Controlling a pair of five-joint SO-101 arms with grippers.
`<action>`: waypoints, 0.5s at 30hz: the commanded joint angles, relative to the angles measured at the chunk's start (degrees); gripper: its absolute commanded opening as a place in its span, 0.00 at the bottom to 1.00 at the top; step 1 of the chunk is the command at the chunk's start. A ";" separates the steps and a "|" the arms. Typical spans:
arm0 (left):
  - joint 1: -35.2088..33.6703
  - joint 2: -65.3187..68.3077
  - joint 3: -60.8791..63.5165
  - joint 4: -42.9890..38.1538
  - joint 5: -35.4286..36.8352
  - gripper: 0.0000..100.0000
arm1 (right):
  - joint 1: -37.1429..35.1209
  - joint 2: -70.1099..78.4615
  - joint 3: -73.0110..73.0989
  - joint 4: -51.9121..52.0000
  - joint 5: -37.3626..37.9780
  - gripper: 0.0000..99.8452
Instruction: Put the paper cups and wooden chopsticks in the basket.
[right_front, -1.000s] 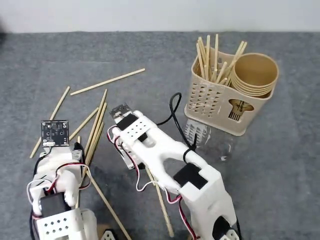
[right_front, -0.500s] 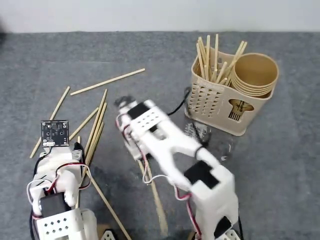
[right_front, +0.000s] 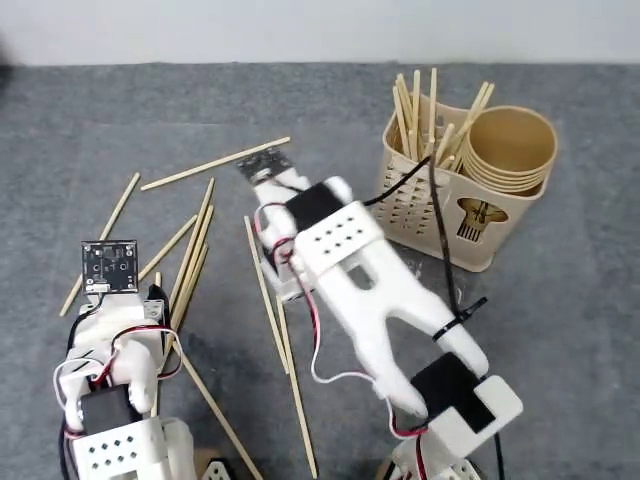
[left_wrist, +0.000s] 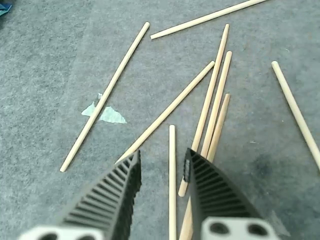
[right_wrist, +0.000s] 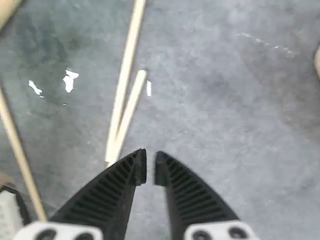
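Observation:
The beige basket (right_front: 430, 205) stands at the back right, holding stacked paper cups (right_front: 510, 150) and several upright chopsticks (right_front: 418, 115). Loose wooden chopsticks lie on the grey mat: one (right_front: 215, 163) far back, a bundle (right_front: 195, 250) at the left, and two (right_front: 266, 290) beside the right arm (right_front: 345, 250). My right gripper (right_wrist: 150, 167) hovers shut and empty just short of two chopstick ends (right_wrist: 125, 115). At the near left, my left gripper (left_wrist: 162, 160) is open low over the mat, with one chopstick (left_wrist: 171, 175) running between its fingers.
A long chopstick (right_front: 215, 410) lies diagonally near the front edge, and another (right_front: 100, 243) sits at the far left. A scrap of tape (left_wrist: 102, 112) is stuck on the mat. The right arm's cable (right_front: 440, 240) hangs in front of the basket.
The right arm has swung away from the front and rightward, nearer the basket. Two chopsticks that it covered now lie exposed to its left. The left arm has not moved.

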 joint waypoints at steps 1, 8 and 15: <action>-0.44 -0.79 -0.48 -1.41 -0.62 0.14 | -4.09 3.38 -0.79 -3.21 -3.96 0.14; -0.44 -0.79 -0.48 -1.41 -0.62 0.14 | -8.13 14.02 -0.79 -10.86 -8.79 0.19; -0.44 -0.79 -0.48 -1.41 -0.62 0.14 | -8.92 16.84 -0.79 -14.99 -10.37 0.19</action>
